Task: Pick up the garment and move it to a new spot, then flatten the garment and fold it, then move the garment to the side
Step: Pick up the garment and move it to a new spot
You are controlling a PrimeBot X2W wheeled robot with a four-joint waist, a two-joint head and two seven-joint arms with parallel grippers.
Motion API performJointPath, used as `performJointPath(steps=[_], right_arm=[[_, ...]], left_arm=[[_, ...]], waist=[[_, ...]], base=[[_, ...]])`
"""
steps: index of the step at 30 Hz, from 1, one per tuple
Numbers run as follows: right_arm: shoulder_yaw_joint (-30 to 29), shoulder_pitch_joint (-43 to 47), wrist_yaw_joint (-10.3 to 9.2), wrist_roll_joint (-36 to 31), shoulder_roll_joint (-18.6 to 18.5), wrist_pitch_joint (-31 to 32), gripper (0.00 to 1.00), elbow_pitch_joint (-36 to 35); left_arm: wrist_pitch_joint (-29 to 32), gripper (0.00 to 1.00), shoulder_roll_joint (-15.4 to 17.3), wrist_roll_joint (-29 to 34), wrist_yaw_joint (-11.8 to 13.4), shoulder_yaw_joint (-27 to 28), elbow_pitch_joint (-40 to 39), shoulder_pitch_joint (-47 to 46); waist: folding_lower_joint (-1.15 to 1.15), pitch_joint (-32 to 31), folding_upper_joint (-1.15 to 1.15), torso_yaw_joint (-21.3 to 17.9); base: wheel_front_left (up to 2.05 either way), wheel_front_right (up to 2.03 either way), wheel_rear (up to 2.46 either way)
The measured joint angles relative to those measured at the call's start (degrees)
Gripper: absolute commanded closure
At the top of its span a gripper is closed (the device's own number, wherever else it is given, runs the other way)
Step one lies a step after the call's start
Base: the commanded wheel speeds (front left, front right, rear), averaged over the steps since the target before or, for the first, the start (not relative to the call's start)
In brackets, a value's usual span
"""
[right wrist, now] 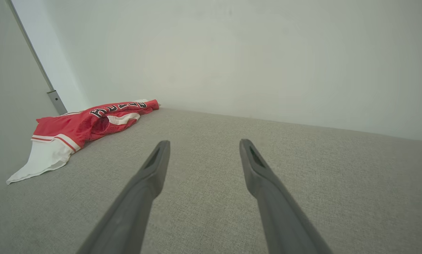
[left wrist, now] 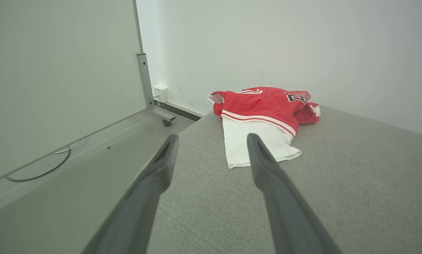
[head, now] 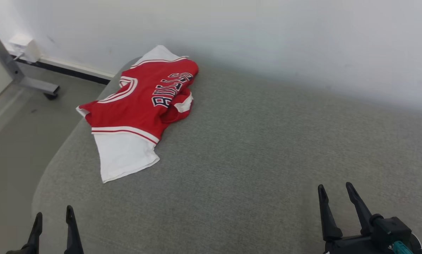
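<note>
At the near edge of a wide grey woven-fabric cushion point(head: 253, 148), two dark, long-fingered grippers are pointing away from the robot. The left gripper point(head: 53, 210) is moving by the near left corner, its jaws spread wide with nothing between them. The right gripper point(head: 334, 185) is moving over the near right part of the cushion, equally wide and empty. Both are moving, open for a first grasp that has not yet begun.

A broad stretch of grey fabric is separating both grippers from the task's garment. The red and white basketball jersey with dark lettering point(head: 140, 106) is lying at the cushion's far left corner, well apart from either gripper. It is lying rumpled, with the red body bunching over itself, one armhole folding inward, and a white panel trailing toward the near edge. One side is reaching the rounded left edge. Crumpled like this, it probably needs lifting to open space before any flattening, and the left gripper looks the better placed to reach it.

Beyond the jersey, a plain white wall point(head: 285, 42) is running along the far edge. Off the left edge, a grey metal frame leg on a caster point(head: 37, 85) is standing on the floor, and a small white box point(head: 26, 47) is sitting against the wall.
</note>
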Motion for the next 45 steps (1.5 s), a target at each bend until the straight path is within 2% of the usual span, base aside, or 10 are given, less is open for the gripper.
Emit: performJointPath(steps=[10, 20, 24, 29, 37, 45], right_arm=[[1.1, -0.1, 0.0, 0.3, 0.0, -0.1, 0.0, 0.8], [1.5, -0.8, 0.0, 0.3, 0.0, -0.1, 0.0, 1.0], [1.5, -1.8, 0.0, 0.1, 0.0, -0.1, 0.0, 1.1], [1.2, -3.8, 0.0, -1.2, 0.0, 0.0, 0.0, 1.0], [0.4, -8.5, 0.0, -3.4, 0.0, 0.2, 0.0, -0.3], [-0.6, -11.9, 0.0, -4.2, 0.0, -0.6, 0.0, -1.5]], left_arm=[[0.0, 0.0, 0.1, -0.3, 0.9, 0.1, 0.0, 0.0], [-1.0, 0.0, -0.3, -1.4, 1.4, 0.8, 0.0, -0.3], [-1.9, 0.0, -0.4, -2.5, 1.3, 1.3, 0.3, -2.9], [-2.5, 0.0, 0.7, -3.7, -0.3, 1.6, 1.4, -9.9], [-2.5, 0.0, 4.9, -5.5, -3.0, 2.7, 5.5, -24.1], [-1.7, 0.0, 9.5, -7.1, -4.2, 4.3, 11.6, -35.4]], waist=[[0.0, 0.0, 0.0, 3.6], [0.0, 0.7, 0.0, 3.1], [0.0, 1.7, 0.0, 1.9], [0.0, 4.1, 0.0, -0.2], [0.01, 10.0, 0.0, -4.4], [0.02, 16.1, 0.01, -10.3]], base=[[0.0, 0.0, 0.0], [0.0, 0.0, 0.0], [0.0, 0.0, 0.0], [0.0, 0.0, 0.0], [0.0, 0.0, 0.0], [0.0, 0.0, 0.0]])
